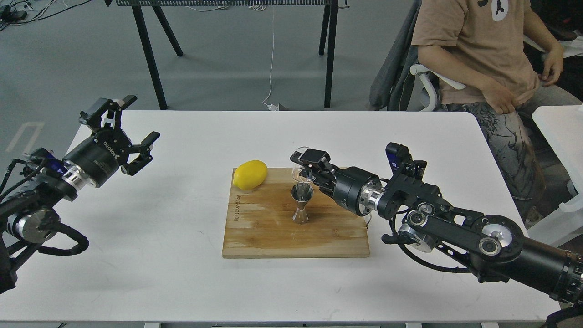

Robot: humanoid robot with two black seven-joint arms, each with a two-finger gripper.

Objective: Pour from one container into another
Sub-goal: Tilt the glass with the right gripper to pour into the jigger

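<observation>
The steel hourglass jigger (302, 203) stands upright near the middle of the wooden cutting board (264, 232). Just above its mouth hangs the small clear glass cup (301, 165), tipped over towards the jigger. My right gripper (304, 166) is shut on the cup, coming in from the right. Whether anything flows from the cup is too faint to tell. My left gripper (132, 125) is held up over the table's far left, open, with nothing between its fingers.
A yellow lemon (250, 174) lies on the board's back left corner. The board rests on a white table (182, 273). A seated person (487, 59) is behind the table's right corner, and black table legs (150, 59) stand behind it.
</observation>
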